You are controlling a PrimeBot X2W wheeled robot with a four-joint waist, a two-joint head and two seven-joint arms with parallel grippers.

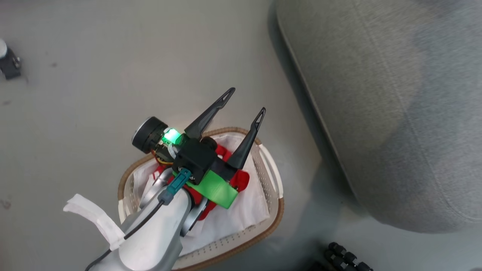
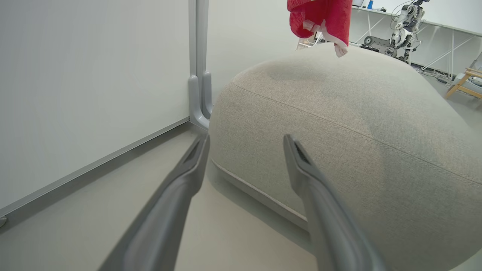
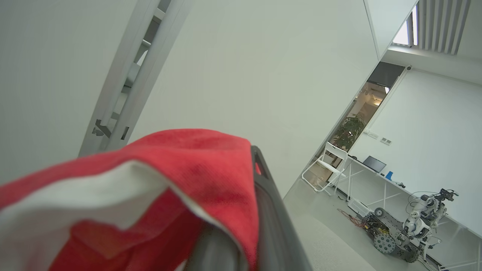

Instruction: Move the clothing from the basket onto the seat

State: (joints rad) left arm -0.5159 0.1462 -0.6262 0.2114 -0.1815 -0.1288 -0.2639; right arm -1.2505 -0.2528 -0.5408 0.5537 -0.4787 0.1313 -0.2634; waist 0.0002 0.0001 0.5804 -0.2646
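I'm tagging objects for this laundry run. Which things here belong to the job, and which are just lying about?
Job: clothing in the basket; garment held in the right fingers; seat; open left gripper.
Lying about: liner; folding chair; laptop; plant; second robot.

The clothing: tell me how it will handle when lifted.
Likely floppy: the clothing hangs in drooping folds above the seat. Probably light, since one fold drapes loosely over the right gripper. What lies crumpled in the basket may trail when lifted.
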